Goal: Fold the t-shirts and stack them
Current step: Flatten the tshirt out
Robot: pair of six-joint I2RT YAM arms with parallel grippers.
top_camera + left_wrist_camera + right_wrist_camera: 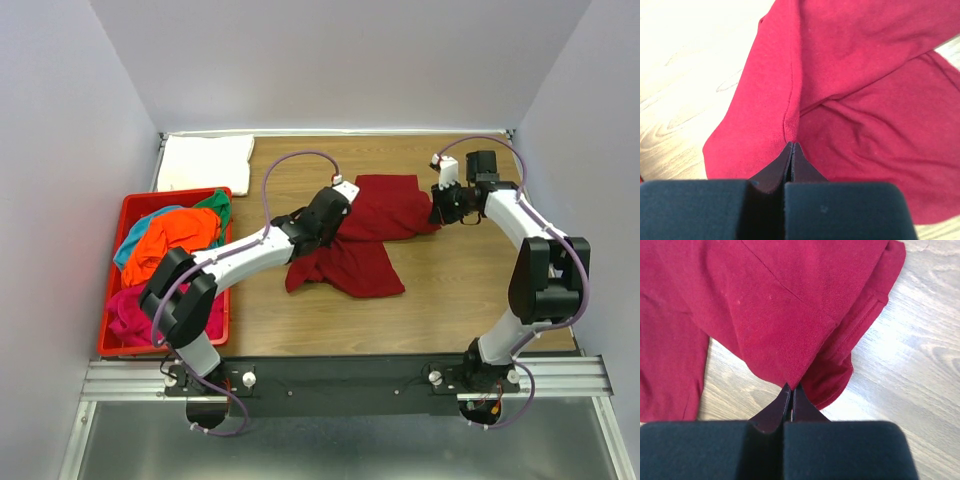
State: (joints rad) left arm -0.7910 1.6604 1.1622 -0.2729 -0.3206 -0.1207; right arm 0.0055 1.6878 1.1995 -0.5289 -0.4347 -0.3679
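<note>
T-shirt point(375, 215) (dark red) seems pinched by left claw point(792, 145) and right claw point(791, 387).

The wooden table point(470, 290) bears a crumpled dark red t-shirt point(365, 265), a folded white t-shirt point(205, 162) and a red bin point(150, 202).

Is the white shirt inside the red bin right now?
No, the white shirt lies folded on the table at the far left corner, just beyond the red bin.

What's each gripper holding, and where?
Both hold the red shirt: left gripper at a seamed fold, right gripper at a corner by a sleeve.
</note>
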